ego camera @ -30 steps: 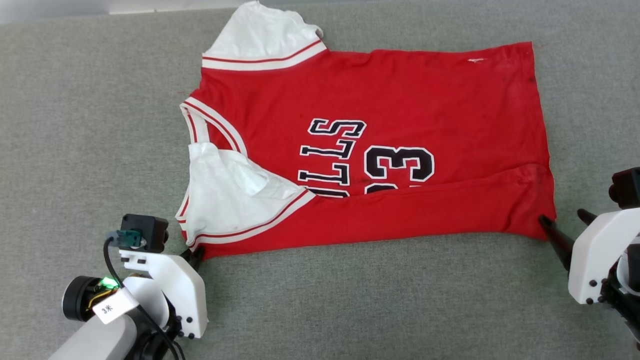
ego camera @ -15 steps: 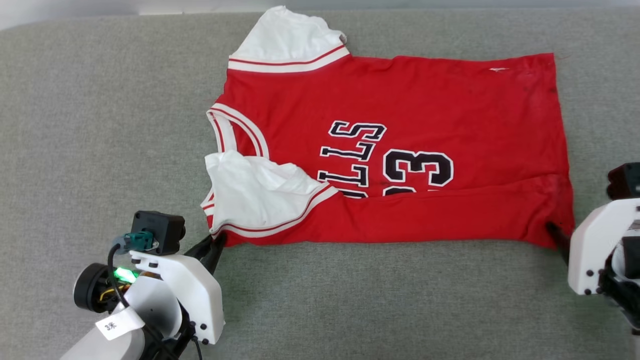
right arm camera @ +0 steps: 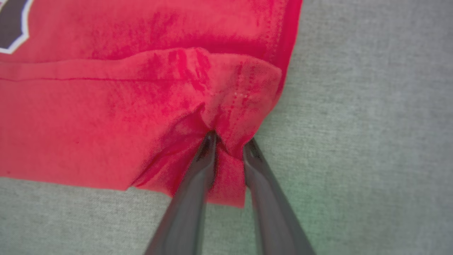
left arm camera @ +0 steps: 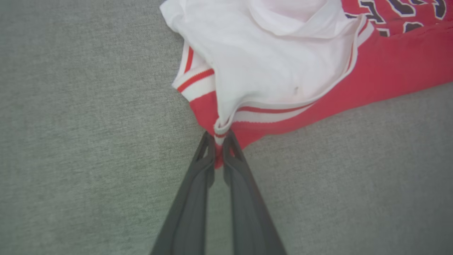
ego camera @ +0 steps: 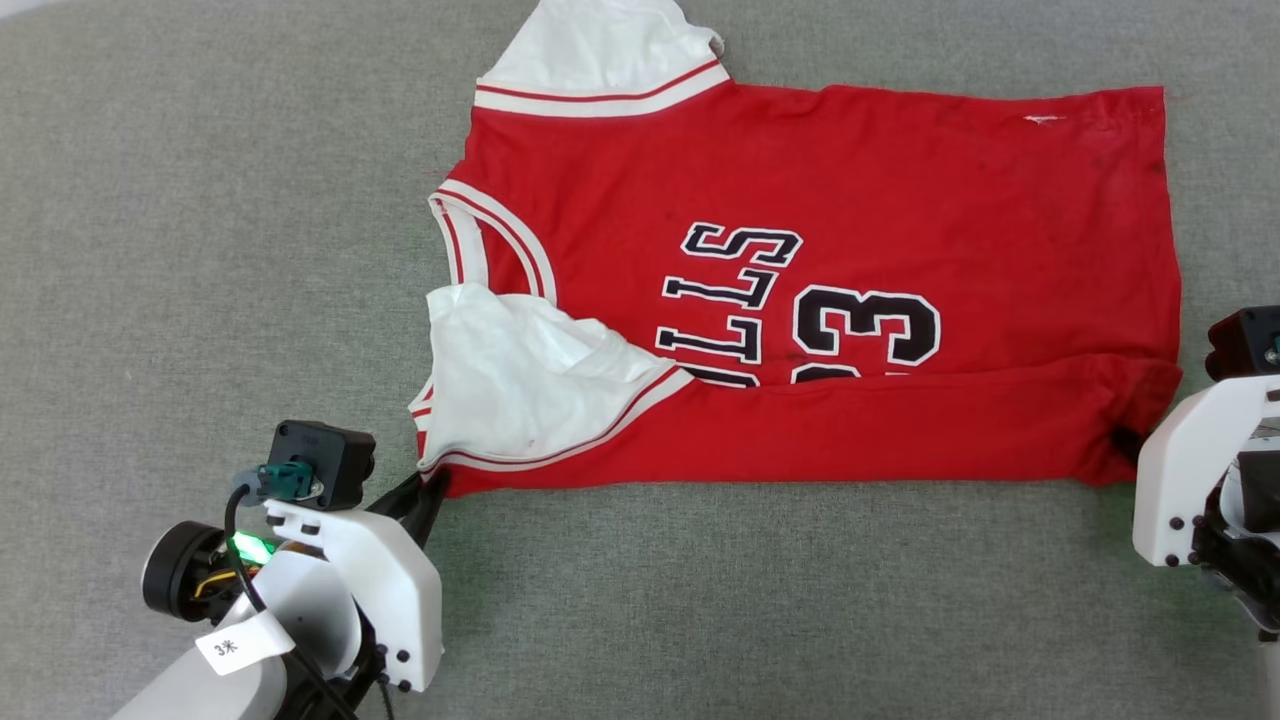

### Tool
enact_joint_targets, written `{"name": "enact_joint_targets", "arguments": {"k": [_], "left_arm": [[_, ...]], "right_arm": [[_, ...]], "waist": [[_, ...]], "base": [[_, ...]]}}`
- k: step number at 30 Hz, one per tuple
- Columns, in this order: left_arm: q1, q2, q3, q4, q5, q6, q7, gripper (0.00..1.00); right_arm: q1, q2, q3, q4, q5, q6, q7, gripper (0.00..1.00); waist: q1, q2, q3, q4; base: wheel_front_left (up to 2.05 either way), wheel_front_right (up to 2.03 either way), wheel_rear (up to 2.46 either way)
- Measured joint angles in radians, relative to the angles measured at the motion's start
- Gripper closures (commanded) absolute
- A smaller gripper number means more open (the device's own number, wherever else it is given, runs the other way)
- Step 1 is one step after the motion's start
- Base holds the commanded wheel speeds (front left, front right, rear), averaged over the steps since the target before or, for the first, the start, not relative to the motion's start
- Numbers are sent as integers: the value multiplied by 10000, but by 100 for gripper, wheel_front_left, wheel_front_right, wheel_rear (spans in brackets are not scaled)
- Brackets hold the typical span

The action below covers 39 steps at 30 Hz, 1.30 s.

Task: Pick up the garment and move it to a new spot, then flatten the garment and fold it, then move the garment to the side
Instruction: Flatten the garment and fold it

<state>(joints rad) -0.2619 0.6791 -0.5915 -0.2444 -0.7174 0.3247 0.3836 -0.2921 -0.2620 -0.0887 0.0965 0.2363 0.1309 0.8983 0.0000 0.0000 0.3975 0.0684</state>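
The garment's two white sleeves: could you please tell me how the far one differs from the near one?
The far sleeve lies spread outward past the red body, smooth, its tip cut off by the picture's edge. The near sleeve is folded inward over the red body, rumpled, fully visible. Both are white with red-striped trim.

Covered from edge to edge of the head view with a grey-green, felt-like covering point(ego camera: 180, 200), flat and finely textured. Rounded off at the upper left of the frame, with a pale sliver point(ego camera: 14, 4) beyond the corner. Lit softly and evenly, with a faint green tinge at the lower right.
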Motion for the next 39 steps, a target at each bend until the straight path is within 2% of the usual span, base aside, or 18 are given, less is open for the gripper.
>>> {"name": "enact_joint_targets", "arguments": {"k": [5, 10, 15, 16, 20, 25, 30, 31, 32, 33, 34, 39], "left_arm": [[46, 111, -73, 387, -96, -100, 115, 100], [348, 368, -115, 556, -192, -184, 194, 100], [949, 673, -236, 499, -353, -259, 282, 100], [1364, 834, -324, 351, -464, -259, 360, 100], [2021, 1039, -512, 94, -602, -255, 403, 100], [2611, 961, -746, -104, -842, -265, 341, 100], [2671, 616, -1055, 61, -928, -631, 228, 100], [2667, 554, -1074, 157, -924, -688, 127, 77], [2648, 502, -1074, 268, -882, -698, 44, 18], [2632, 460, -1080, 407, -867, -696, 17, 0], [2633, 399, -1074, 520, -959, -696, 17, 0], [2617, 272, -974, 732, -976, -746, -320, 0]], "right_arm": [[-57, -25, -19, 267, 169, 8, -107, 100], [355, -328, -8, 119, 416, 8, -48, 100], [1076, -658, -102, -479, 711, 8, 288, 100], [1639, -826, -215, -905, 909, 8, 529, 100], [2481, -853, -525, -1536, 1091, 8, 886, 100], [3385, -694, -895, -1908, 1166, 8, 1030, 100], [3760, -408, -865, -1841, 1152, 4, 836, 100], [3767, -376, -826, -1801, 1162, 4, 767, 100], [3771, -368, -790, -1749, 1162, 4, 700, 100], [3771, -374, -771, -1724, 1129, 4, 533, 5], [3760, -378, -750, -1701, 1074, 4, 353, 0], [3591, -405, -600, -1534, 1294, 2, -430, 0]], "waist": [[0, 0, -236, -58], [0, 0, -660, -200], [0, 0, -1147, -352], [0, 0, -1446, -421], [0, 0, -1800, -482], [0, 0, -2030, -564], [0, 0, -2112, -614], [-1, 0, -2125, -629], [0, 0, -2137, -648], [0, 0, -2147, -668], [0, 0, -2161, -685], [0, 0, -2302, -764]], "base": [[0, 0, 0], [0, 0, 0], [0, 0, 0], [0, 0, 0], [0, 0, 0], [0, 0, 0], [0, 0, 0], [0, 0, 0], [0, 0, 0], [0, 0, 0], [0, 0, 0], [0, 0, 0]]}}
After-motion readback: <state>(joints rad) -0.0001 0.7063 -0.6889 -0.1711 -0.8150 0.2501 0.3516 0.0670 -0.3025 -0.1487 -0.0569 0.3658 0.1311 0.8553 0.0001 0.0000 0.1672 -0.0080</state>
